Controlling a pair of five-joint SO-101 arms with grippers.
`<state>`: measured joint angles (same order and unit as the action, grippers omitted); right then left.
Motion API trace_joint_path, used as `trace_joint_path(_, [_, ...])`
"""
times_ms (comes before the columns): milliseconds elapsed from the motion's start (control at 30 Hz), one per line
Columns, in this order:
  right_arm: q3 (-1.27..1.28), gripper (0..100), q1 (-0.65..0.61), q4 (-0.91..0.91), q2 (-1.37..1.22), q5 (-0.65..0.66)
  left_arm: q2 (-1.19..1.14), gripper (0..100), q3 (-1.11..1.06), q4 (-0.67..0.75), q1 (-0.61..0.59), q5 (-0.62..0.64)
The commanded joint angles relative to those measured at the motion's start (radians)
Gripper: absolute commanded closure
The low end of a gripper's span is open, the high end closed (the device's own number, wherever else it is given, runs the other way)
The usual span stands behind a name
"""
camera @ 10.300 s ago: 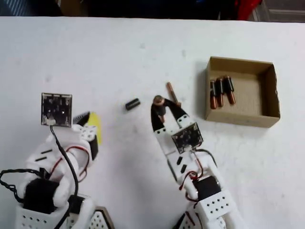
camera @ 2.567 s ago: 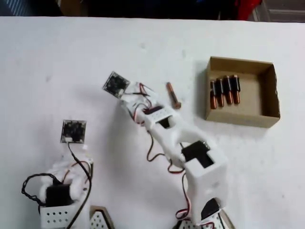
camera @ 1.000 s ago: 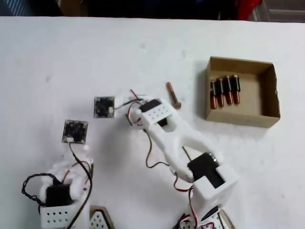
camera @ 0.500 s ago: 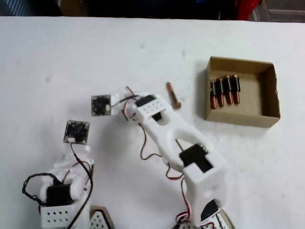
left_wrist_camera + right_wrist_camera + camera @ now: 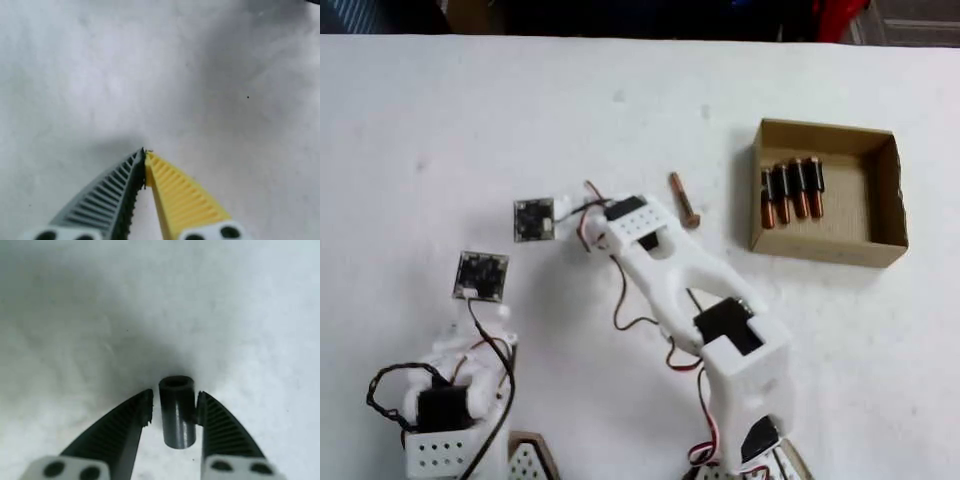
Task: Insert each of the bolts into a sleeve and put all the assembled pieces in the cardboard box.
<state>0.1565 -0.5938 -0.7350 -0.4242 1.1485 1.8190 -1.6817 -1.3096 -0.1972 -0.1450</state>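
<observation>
On the counter point(image 5: 440, 110): I take bearings from a clock face laid over the high view, 12 at the far edge.
Cardboard box point(image 5: 820, 248): at 3 o'clock, open on top.
Assembled pieces point(image 5: 792, 190): four, side by side against the box's 9 o'clock wall. I judge they are packed to that side to leave floor for the last one.
Bolt point(image 5: 683, 199): loose and lying flat at 9 o'clock of the box, near it but apart. By my reading it waits for its sleeve.
Sleeve point(image 5: 177, 415): black, lying on its side, open bore visible to the right wrist camera.
Right end effector point(image 5: 175, 394): fingers apart, one on each side of the sleeve's barrel and not clamped. I judge it straddles the barrel so the bore stays free for the bolt.
Right arm point(image 5: 670, 270): stretched from 6 o'clock towards 10, with its wrist just at 9 o'clock of the bolt.
Left end effector point(image 5: 145, 160): fingers together with nothing between them, tips low over the counter.
Left arm point(image 5: 445, 400): folded back at 7 o'clock, parked clear of the work, as I judge it.
Step in hand: gripping the last sleeve.
Risk: the round barrel may roll if one finger meets it first.
</observation>
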Motion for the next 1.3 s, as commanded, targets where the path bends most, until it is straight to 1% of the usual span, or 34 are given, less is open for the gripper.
trace_joint_path(0, [-0.058, 94.7, 0.015, -0.056, -0.041, 0.012, 0.002, 98, 0.005, 0.032, -0.013, -0.011])
trace_joint_path(100, [-0.124, 98.3, 0.018, -0.122, -0.077, 0.009, 0.002, 98, 0.005, 0.032, -0.013, -0.011])
trace_joint_path(267, [-0.249, 98.1, 0.024, -0.28, -0.087, -0.002, 0.002, 98, 0.005, 0.034, -0.013, -0.011])
trace_joint_path(300, [-0.279, 98.1, 0.028, -0.308, -0.087, -0.025, 0.002, 98, 0.005, 0.034, -0.013, -0.011])
trace_joint_path(533, [-0.517, 98.1, 0.076, -0.481, -0.087, -0.261, 0.002, 98, 0.005, 0.034, -0.013, -0.011])
trace_joint_path(700, [-0.646, 98.1, 0.108, -0.615, -0.087, -0.459, 0.002, 98, 0.005, 0.034, -0.013, -0.011])
trace_joint_path(800, [-0.698, 98.1, 0.127, -0.657, -0.087, -0.62, 0.002, 98, 0.005, 0.034, -0.013, -0.011])
trace_joint_path(933, [-0.718, 98.1, 0.157, -0.685, -0.101, -0.914, 0.002, 98, 0.005, 0.034, -0.013, -0.011])
trace_joint_path(1000, [-0.713, 98.1, 0.17, -0.684, -0.122, -0.999, 0.002, 98, 0.005, 0.032, -0.013, -0.009])
trace_joint_path(1267, [-0.715, 98.1, 0.185, -0.671, -0.26, -1.008, 0.002, 98, 0.005, 0.034, -0.013, -0.009])
